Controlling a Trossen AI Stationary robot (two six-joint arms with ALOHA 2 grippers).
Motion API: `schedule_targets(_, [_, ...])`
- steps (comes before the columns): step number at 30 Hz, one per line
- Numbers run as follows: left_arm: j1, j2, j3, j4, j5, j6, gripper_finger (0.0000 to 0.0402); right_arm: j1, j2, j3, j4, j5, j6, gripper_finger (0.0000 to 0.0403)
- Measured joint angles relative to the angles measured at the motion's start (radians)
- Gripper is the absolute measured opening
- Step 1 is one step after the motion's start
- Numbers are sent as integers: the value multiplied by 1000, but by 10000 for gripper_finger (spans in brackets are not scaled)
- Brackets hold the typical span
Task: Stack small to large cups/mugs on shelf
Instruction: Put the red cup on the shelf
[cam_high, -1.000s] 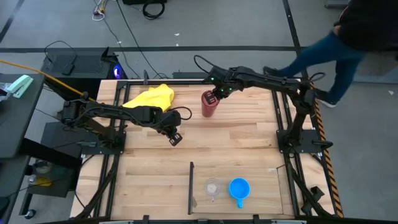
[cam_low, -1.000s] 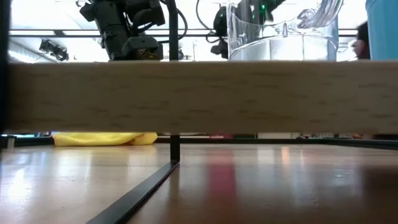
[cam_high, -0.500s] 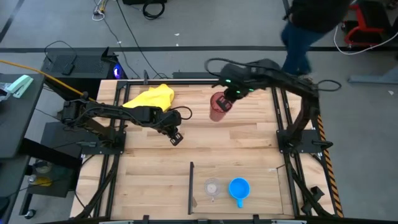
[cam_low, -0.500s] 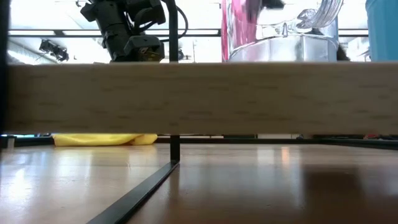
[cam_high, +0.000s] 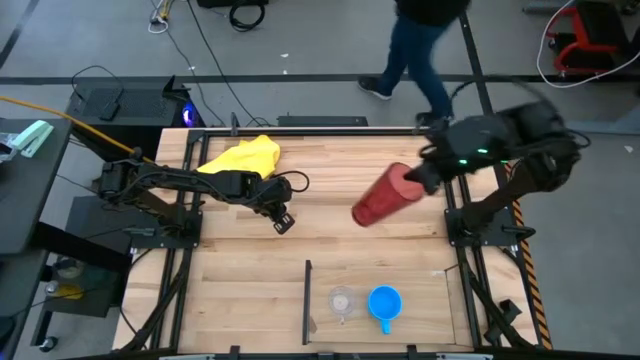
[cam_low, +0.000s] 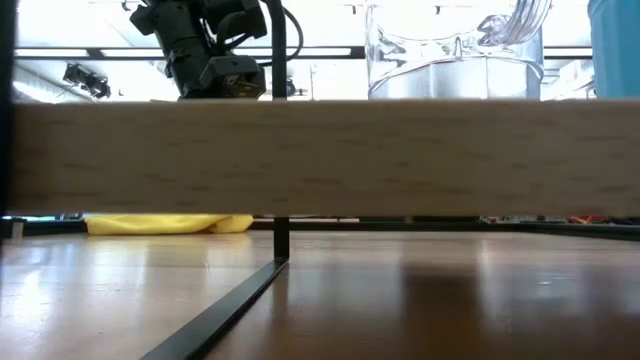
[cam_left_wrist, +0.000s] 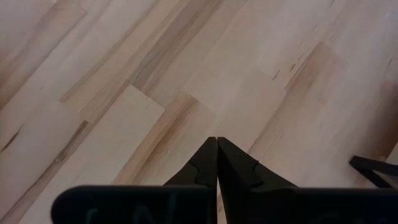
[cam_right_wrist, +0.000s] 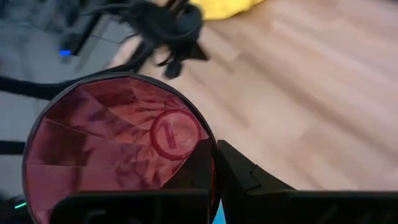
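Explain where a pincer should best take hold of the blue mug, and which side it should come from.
Probably the rim, from straight above: the blue mug stands upright with its mouth open, so one finger can slip inside the wall. Choose the wall away from the clear cup, which stands close beside it, and keep off the handle sticking out of its side.

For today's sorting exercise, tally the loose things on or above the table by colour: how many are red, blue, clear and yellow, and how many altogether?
Red: 1, the tumbler, tilted in the right gripper
Blue: 1, the mug on the shelf
Clear: 1, the small cup beside the mug
Yellow: 1, the cloth
Total: 4
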Motion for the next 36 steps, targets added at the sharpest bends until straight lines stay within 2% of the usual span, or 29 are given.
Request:
schedule_targets(4, [0,0,0,0,0,0,17,131,-32,0,0,1,85,13])
schedule_targets(10, [0,0,0,3,0,0,24,303,3,-4,2,4,190,8])
schedule_targets(16, [0,0,0,6,0,0,15,479,30,-160,2,-18,311,8])
schedule_targets(20, [0,0,0,6,0,0,13,625,28,-287,1,-84,488,8])
schedule_targets(23, [0,0,0,6,0,0,18,741,26,-329,1,-89,663,8])
schedule_targets(25, [0,0,0,6,0,1,21,813,26,-342,2,-60,779,8])
schedule_targets(27, [0,0,0,6,0,1,22,874,30,-362,3,27,874,8])
schedule_targets(29, [0,0,0,6,0,1,20,912,36,-398,2,89,954,8])
schedule_targets(30, [0,0,0,6,0,1,18,916,40,-419,3,89,982,8])
schedule_targets(34, [1,0,0,6,0,1,12,915,69,-521,1,-10,1005,8])
schedule_targets(36, [1,0,0,6,0,1,11,916,81,-558,3,-10,1005,8])
